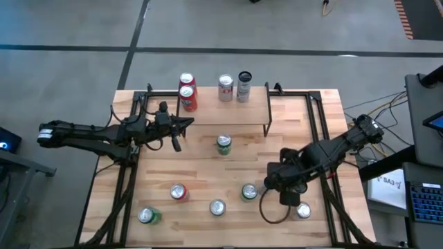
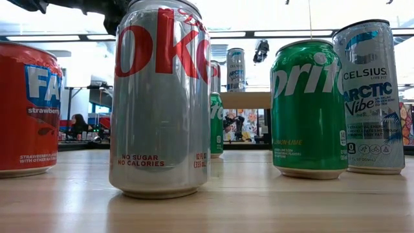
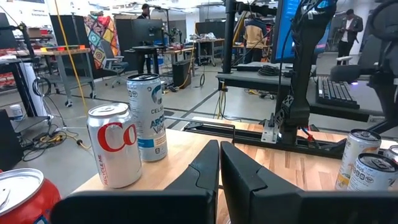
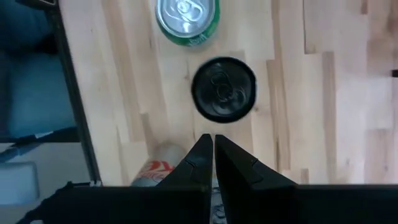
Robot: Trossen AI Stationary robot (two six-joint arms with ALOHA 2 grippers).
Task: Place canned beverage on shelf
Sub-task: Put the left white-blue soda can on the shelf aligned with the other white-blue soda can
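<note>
Grey concrete floor surrounds a light-wood tabletop (image 1: 208, 173), and we read the scene from its left edge across.

Our left gripper (image 1: 185, 124) hangs just in front of the shelf's left end, its two dark fingers pressed together with nothing between them, as the left wrist view shows. Beyond it stands the shelf (image 1: 256, 114), a raised board at the table's far side that already carries four cans: two red cans (image 1: 187, 92) on the left, then a silver Coke can (image 1: 225, 88) and a Celsius can (image 1: 243, 86) side by side.

Just in front of the shelf, near the table's middle, stands a green can (image 1: 223, 144), upright, its long axis vertical. It is the loose can closest to the shelf, and it lies to the right of our left gripper, with open wood between them. We judge the left arm the nearer one for it.

Further forward stand a green can at the front left corner (image 1: 147, 216), a red-sided can (image 1: 178, 192), a silver-topped can (image 1: 217, 207) and another green can (image 1: 249, 191), all upright.

Our right gripper (image 1: 285, 196) hovers high over the front right area, fingers likewise closed and empty. A black cable loop hangs from its arm. A last can (image 1: 303, 211) stands just to its right, and the black-topped can beneath the gripper is its closest target.

Either way, no can is yet held, so the jaws must open before any grasp.
</note>
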